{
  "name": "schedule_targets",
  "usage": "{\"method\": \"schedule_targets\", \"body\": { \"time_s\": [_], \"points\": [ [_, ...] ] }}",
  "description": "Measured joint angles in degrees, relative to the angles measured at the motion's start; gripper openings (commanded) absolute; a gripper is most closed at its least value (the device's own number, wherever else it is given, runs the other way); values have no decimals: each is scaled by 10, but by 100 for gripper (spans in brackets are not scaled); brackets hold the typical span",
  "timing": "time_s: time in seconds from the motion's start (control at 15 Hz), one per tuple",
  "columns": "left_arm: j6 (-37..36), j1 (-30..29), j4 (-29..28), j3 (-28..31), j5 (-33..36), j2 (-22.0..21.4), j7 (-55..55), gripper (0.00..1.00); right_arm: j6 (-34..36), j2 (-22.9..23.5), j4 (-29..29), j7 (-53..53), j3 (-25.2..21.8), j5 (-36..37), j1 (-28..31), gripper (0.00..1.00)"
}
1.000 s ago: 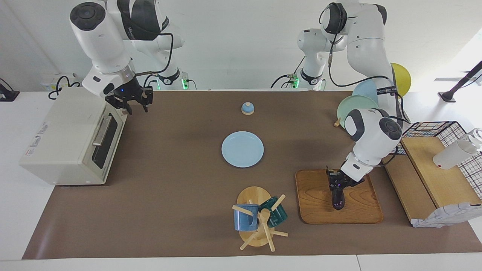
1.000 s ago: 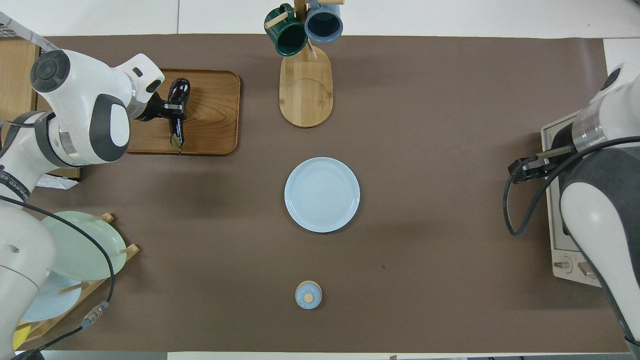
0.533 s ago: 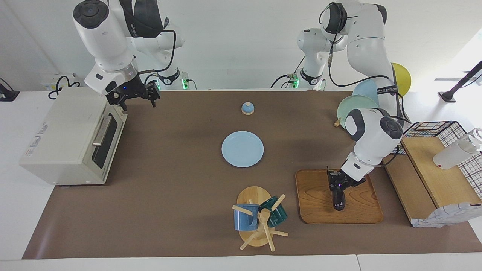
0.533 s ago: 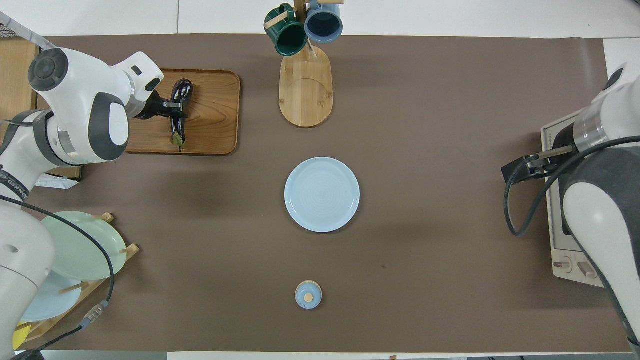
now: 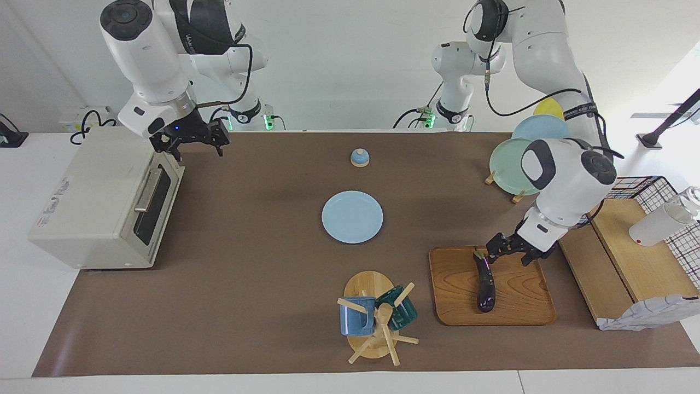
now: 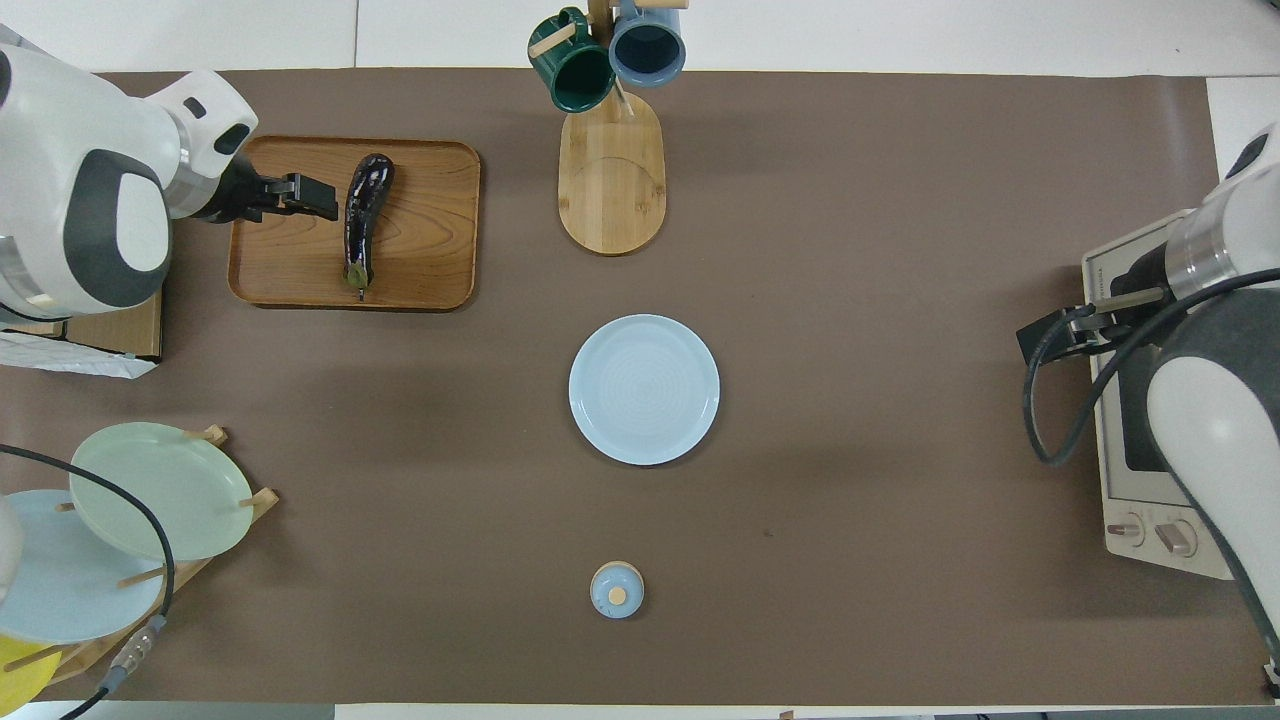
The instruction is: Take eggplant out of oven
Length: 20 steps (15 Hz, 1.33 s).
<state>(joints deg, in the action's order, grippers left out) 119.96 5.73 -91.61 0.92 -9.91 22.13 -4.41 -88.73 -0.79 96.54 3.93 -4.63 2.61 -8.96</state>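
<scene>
oven (image 5: 104, 202): seen at frame left, door apparently shut.
right gripper (image 5: 191, 143): fingers spread, raised over the oven's upper corner.
table (image 5: 246, 284): covered in brown paper.
eggplant (image 5: 484, 282): laid on wooden tray (image 5: 525, 306), lower right.
left gripper (image 5: 511, 250): fingers apart, nothing held, over the tray.

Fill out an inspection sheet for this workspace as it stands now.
Surface: brown mat on a white table.
Job's things: eggplant lies on the wooden tray, free of any grip; oven at the right arm's end, door shut.
Clutter: blue plate mid-mat; small lid nearer the robots; mug tree with two mugs; plate rack; wire basket; white bottle.
Grippers: left gripper open, over the tray beside the eggplant; right gripper open, above the oven's top front corner.
Cables: black leads along both arms; none on the mat.
Surroundings: white wall; black stand beyond the mat.
</scene>
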Motion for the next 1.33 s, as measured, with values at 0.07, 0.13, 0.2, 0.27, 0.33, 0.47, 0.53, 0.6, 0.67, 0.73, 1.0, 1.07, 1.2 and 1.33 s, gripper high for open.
{"method": "schedule_targets", "body": {
  "time_s": [0.07, 0.13, 0.2, 0.27, 0.33, 0.47, 0.53, 0.6, 0.67, 0.73, 1.0, 1.07, 1.2, 1.33],
  "points": [
    [-23, 0, 0, 3, 1, -22, 10, 100, 0, 0, 0, 0, -1, 0, 10, 100],
    [-46, 0, 0, 4, 10, -42, 16, 100, 0, 0, 0, 0, -3, 0, 18, 100],
    [-67, 1, 0, 3, 28, -59, 25, 100, 0, 0, 0, 0, -4, 0, 25, 100],
    [-88, 2, 0, 2, 42, -76, 34, 100, 0, 0, 0, 0, -4, 0, 31, 100],
    [-110, 4, 0, 1, 49, -93, 42, 100, 0, 0, 0, 0, -4, 0, 35, 100],
    [-161, 12, 0, 1, 62, -128, 53, 100, 0, 0, 0, 0, -3, 0, 40, 100],
    [-186, 15, 0, 1, 70, -145, 55, 100, 0, 0, 0, 0, -3, 0, 40, 100],
    [-214, 15, 0, 1, 76, -162, 56, 100, 0, 0, 0, 0, -2, 0, 41, 100],
    [-243, 16, 0, 1, 81, -179, 57, 100, 0, 0, 0, 0, -2, 0, 41, 100],
    [-269, 16, 0, 1, 89, -195, 57, 100, 0, 0, 0, 0, -2, 0, 42, 100],
    [-342, 26, -3, 0, 98, -243, 64, 100, 0, -4, 0, 0, -2, 0, 48, 100],
    [-346, 28, -7, 0, 99, -249, 72, 100, 1, -4, 0, 0, -2, 0, 48, 100],
    [-341, 29, -21, -2, 99, -252, 89, 100, 1, -4, 0, 0, -2, 0, 48, 100],
    [-333, 29, -28, -4, 99, -251, 94, 100, 1, -4, 0, 0, -1, 0, 51, 100]
  ]
}}
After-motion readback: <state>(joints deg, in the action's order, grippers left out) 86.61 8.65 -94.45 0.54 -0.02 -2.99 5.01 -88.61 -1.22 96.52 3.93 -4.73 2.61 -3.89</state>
